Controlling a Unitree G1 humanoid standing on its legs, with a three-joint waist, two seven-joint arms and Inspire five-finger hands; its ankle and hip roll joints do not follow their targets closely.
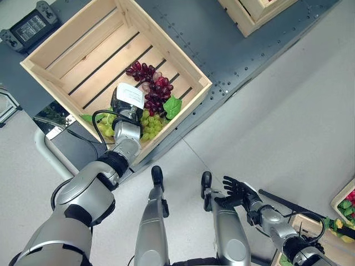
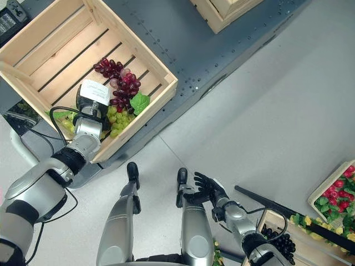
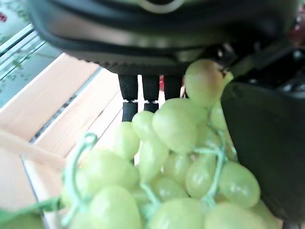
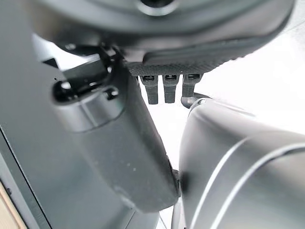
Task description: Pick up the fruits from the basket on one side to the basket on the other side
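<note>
Upper left, the left hand (image 1: pixel 126 105) curls round green grapes (image 1: pixel 151 124) in the crate (image 1: pixel 50 52), red grapes (image 1: pixel 150 80) just beside; lower right, the right hand (image 1: pixel 239 191) hangs spread

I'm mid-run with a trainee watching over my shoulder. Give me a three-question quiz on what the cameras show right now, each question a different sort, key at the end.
1. True or false: the left hand is down inside the slatted wooden crate, at the bunch of green grapes.
2. Multiple choice: the bunch of dark red grapes lies
A. on the grey floor
B. in the wooden crate, beside the green grapes
C. in the right hand
3. Fill in: the right hand hangs low by the robot's side with its fingers ____ and holds nothing.

Key: 1 true; 2 B; 3 open
</note>
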